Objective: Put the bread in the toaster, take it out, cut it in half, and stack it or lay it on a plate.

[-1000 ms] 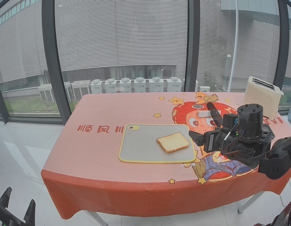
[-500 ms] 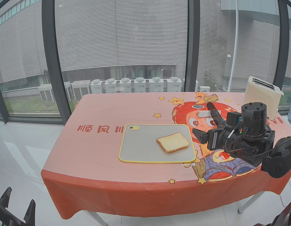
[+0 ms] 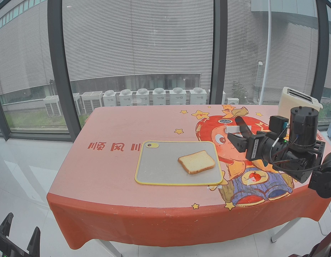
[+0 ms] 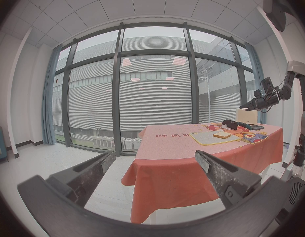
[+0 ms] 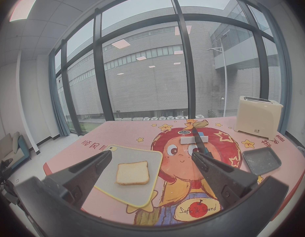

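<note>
Backing away toward the toaster (image 3: 299, 107) side, the right gripper (image 5: 151, 154) leaves the bread (image 3: 197, 162) lying whole on the cutting board (image 3: 154, 165). Its jaws are wide open and empty. The left gripper (image 4: 154, 157) is the same, parked low off the table. My guess is no pickup is coming yet.

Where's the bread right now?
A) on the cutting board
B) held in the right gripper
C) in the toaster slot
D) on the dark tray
A: the bread slice lies flat on the cutting board, well apart from the toaster at the table's far right corner.
</note>
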### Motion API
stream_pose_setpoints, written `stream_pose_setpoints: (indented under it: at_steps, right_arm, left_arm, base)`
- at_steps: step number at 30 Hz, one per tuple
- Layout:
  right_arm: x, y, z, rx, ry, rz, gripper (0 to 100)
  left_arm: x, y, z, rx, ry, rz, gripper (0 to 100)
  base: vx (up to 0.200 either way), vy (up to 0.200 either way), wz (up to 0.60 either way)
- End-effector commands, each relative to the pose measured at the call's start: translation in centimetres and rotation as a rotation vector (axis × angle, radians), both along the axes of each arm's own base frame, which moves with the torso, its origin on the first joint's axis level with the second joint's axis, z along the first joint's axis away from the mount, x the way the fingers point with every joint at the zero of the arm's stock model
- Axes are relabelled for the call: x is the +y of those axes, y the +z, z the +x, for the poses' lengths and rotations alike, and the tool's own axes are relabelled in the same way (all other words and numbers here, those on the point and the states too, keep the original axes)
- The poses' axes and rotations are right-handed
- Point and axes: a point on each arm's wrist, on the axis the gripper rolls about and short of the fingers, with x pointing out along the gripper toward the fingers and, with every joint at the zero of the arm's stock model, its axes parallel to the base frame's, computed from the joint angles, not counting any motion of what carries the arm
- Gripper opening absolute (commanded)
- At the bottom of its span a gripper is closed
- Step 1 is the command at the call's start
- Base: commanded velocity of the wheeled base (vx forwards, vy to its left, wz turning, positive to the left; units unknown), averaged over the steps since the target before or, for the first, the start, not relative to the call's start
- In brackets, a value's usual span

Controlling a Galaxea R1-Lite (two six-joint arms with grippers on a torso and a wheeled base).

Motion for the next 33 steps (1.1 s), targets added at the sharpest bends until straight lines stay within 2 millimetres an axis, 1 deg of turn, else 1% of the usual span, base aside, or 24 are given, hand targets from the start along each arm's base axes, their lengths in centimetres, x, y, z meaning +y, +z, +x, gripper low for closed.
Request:
stream_pose_setpoints:
  at_steps: [1,4,11,21,27,30,33]
  right_arm:
    - [-0.7,0.2,-0.4,-0.008,-0.009,-0.003,100]
    - [-1.1,0.1,-0.3,-0.005,-0.025,-0.005,100]
    - [-1.0,0.5,-0.4,-0.022,-0.014,-0.017,100]
    - [-2.2,0.9,0.0,-0.04,-0.054,-0.025,100]
    - [-2.3,1.3,-0.1,-0.05,-0.055,-0.024,100]
    - [-2.1,2.3,0.2,-0.078,-0.053,-0.018,100]
    - [-2.1,2.8,0.6,-0.098,-0.047,-0.028,100]
  left_arm:
    - [0.0,-0.5,0.1,0.019,0.001,0.001,100]
    - [0.0,-0.5,0.1,0.019,0.001,0.001,100]
    - [0.0,-0.5,0.1,0.019,0.001,-0.001,100]
    - [0.0,-0.5,0.1,0.019,0.001,-0.001,100]
    - [0.0,-0.5,0.1,0.019,0.001,-0.001,100]
    - [0.0,-0.5,0.1,0.019,0.001,-0.001,100]
    - [0.0,-0.5,0.1,0.019,0.001,-0.001,100]
  base:
    - [0.0,0.0,0.0]
    - [0.0,0.0,0.0]
    - [0.0,0.0,0.0]
    - [0.0,0.0,0.0]
    - [0.0,0.0,0.0]
    - [0.0,0.0,0.0]
    - [0.0,0.0,0.0]
